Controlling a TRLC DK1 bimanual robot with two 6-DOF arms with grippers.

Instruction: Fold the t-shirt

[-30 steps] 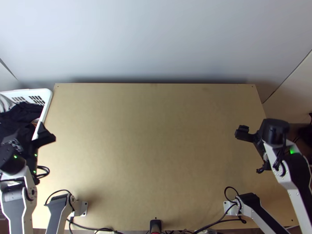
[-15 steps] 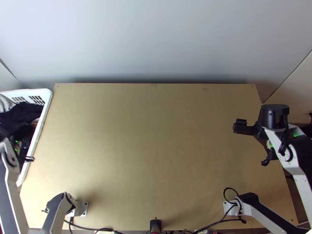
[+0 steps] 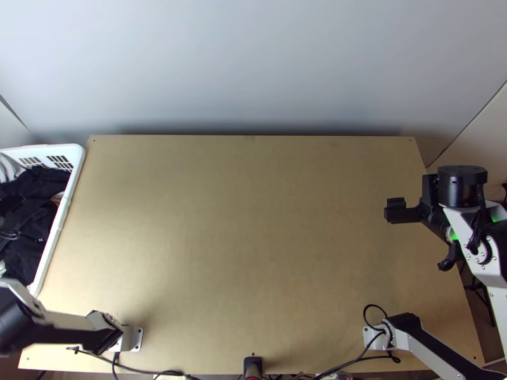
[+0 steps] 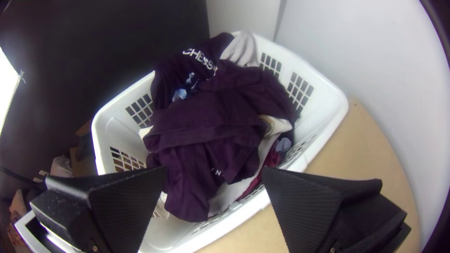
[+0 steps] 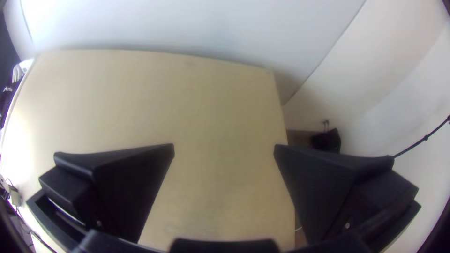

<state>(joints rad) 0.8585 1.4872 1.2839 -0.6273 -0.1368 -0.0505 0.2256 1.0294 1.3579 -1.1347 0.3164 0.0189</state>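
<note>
Dark purple cloth garment [image 4: 211,112], probably the t-shirt though its cut cannot be confirmed, lies bunched on the heap inside the white plastic basket with slotted walls [image 3: 78,166]. White lettering shows on the lower folds. Under and around it: a dark garment with larger white lettering [image 4: 172,77] against the basket wall, light grey cloth [image 4: 241,49] at the rim, cream cloth [image 4: 276,124] poking out beside the purple folds, and a strip of deep red cloth [image 4: 271,158]. Basket stands at the left side of the light wooden counter [image 3: 253,221], one long rim running along the counter's edge. Left claw [image 3: 11,203] is at the basket, at the left edge of the top view; in the left wrist view the left claw [image 4: 214,169] is spread wide, the heap seen through the gap and nothing pinched. Contact with the cloth: cannot tell. Right claw [image 3: 400,211] is above the right part of the counter, well apart from the basket; right wrist view gives the right claw [image 5: 224,149] spread wide, holding nothing, bare wood seen between its two fingers. Black cables [image 3: 149,370] run along the near edge of the counter. Pale wall [image 3: 253,63] stands behind the far edge.
</note>
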